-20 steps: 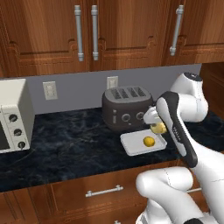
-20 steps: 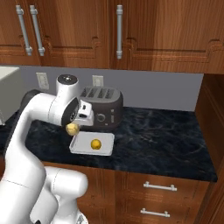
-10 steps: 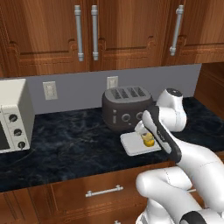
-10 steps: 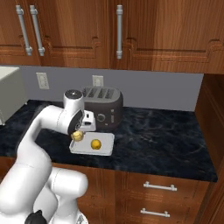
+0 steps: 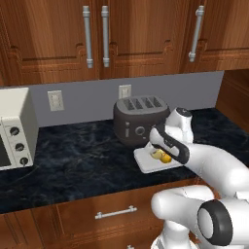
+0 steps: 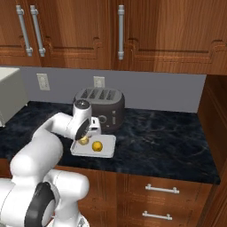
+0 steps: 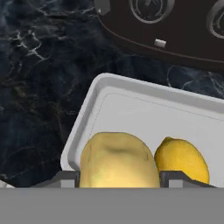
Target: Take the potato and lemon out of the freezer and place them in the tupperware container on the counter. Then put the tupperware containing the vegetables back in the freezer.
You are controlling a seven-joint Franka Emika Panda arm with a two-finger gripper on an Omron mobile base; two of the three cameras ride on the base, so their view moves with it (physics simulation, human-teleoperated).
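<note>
The white tupperware container (image 5: pixel 142 161) (image 6: pixel 107 150) (image 7: pixel 86 124) sits on the dark marbled counter (image 5: pixel 73 155) (image 6: pixel 164 142), just in front of the toaster. The bright yellow lemon (image 5: pixel 167 158) (image 6: pixel 97 145) (image 7: pixel 182 159) lies inside it. My gripper (image 5: pixel 156 151) (image 6: pixel 84 138) (image 7: pixel 118 179) is shut on the pale tan potato (image 5: pixel 156 155) (image 6: pixel 83 141) (image 7: pixel 117 159), which hangs low in the container right beside the lemon. Whether the potato touches the container's floor I cannot tell. The freezer is out of view.
A dark grey toaster (image 5: pixel 138 119) (image 6: pixel 99 106) (image 7: pixel 166 26) stands right behind the container. A white toaster oven (image 5: pixel 12 129) (image 6: pixel 9 99) is at the far left of the counter. Wooden wall cabinets hang overhead, and a wooden side panel (image 6: pixel 217 128) closes the counter's right end.
The arm has swung down and forward, carrying the potato from above the counter into the container beside the lemon. The lemon and container have not moved.
</note>
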